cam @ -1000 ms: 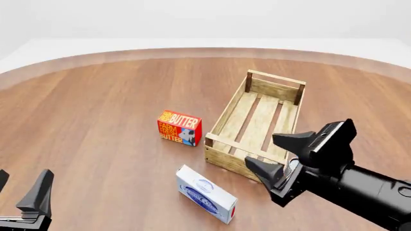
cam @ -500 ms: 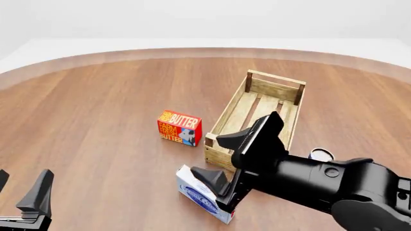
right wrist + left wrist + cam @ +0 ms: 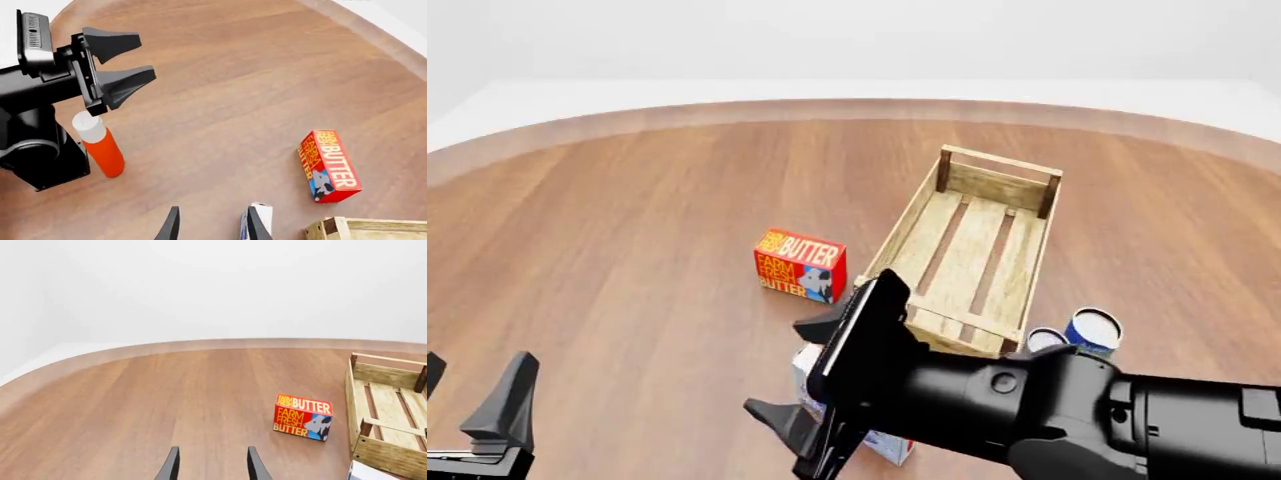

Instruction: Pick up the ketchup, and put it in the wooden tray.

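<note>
The right gripper (image 3: 807, 385) is open and holds nothing. It hangs low over the table (image 3: 627, 230), with one finger up near the butter box (image 3: 801, 265) and the other finger down by the front edge. Its thick black arm comes in from the right and hides most of the white box (image 3: 888, 445) under it. Just behind the arm sits the tray (image 3: 968, 260), long and made of pale wood, with nothing in it. The butter box stands just to the left of the tray. Two blue and white cans (image 3: 1092, 328) sit close by the tray's right side, near its front corner. The left gripper (image 3: 474, 405) is open too and holds nothing. It sits in the front left corner, well away from the tray. In the right wrist view, the ketchup (image 3: 100, 145) stands up straight on the table right beside the base of the left arm, just below the left gripper (image 3: 123, 60). It is far from the tray. The front view does not show the ketchup at all.
</note>
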Robot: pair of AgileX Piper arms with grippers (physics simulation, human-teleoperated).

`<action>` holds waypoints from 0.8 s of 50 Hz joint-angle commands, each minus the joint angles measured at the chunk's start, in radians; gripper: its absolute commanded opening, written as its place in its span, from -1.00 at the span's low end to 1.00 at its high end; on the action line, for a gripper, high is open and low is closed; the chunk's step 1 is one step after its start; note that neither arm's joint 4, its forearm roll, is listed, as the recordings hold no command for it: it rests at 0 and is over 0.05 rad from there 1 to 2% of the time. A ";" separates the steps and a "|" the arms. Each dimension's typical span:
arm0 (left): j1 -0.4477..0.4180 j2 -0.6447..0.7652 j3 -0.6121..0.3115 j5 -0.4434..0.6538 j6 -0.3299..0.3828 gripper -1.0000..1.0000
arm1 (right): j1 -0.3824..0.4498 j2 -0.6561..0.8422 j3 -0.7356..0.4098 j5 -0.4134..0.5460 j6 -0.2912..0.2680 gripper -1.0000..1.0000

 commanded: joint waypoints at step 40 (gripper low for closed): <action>0.000 0.000 0.000 0.000 0.000 1.00 | 0.254 0.368 -0.255 -0.036 0.002 1.00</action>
